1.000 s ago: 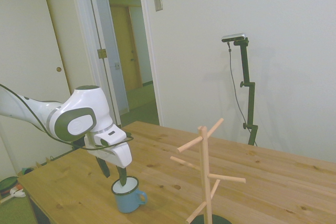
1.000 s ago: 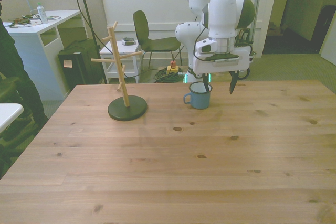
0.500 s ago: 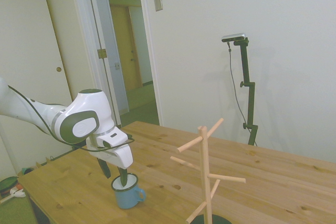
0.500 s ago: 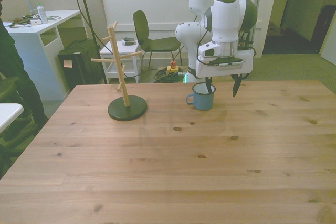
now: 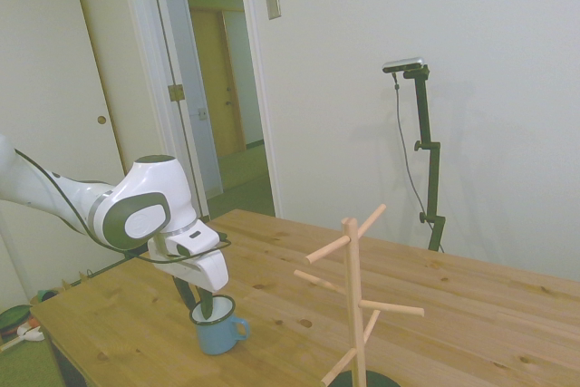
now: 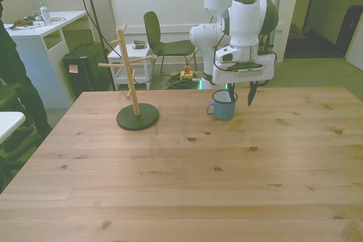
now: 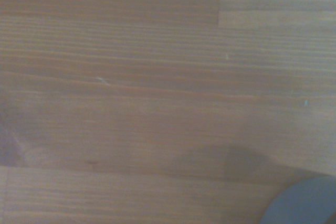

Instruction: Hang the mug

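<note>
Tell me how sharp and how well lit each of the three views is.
Side view: evenly lit, a little soft, the small light-blue enamel mug readable under the gripper. Front view: sharpest, greenish cast, the wooden peg rack crisp. Wrist view: blurred, only the wooden table's grain and a blue-grey edge, with a soft shadow beside it.

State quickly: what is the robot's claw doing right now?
Claw: open, fingers straddling the mug wall, one inside, one outside; not closed on it yet.

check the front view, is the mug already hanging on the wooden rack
No, the mug stands on the table, apart from the rack, whose pegs are bare.
</note>
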{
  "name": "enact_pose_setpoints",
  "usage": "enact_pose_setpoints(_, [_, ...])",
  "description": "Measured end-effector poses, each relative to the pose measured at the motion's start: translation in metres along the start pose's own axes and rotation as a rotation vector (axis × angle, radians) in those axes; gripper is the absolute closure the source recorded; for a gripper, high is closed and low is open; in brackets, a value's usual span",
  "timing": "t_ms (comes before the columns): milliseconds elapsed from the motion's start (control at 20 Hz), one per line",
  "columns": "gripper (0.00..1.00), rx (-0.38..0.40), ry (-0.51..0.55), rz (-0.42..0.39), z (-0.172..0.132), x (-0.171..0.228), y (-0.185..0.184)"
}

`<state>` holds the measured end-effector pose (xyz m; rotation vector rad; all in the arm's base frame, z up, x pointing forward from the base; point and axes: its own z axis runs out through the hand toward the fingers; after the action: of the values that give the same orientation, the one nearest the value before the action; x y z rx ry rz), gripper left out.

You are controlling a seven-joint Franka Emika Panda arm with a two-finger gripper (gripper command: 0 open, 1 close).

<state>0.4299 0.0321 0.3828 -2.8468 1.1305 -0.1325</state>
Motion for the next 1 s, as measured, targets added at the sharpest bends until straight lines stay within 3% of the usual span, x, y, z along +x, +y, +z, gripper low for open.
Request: enact_pose_setpoints(1000, [1.0,-0.013,0.003,-0.008,0.017,-0.008,0.009])
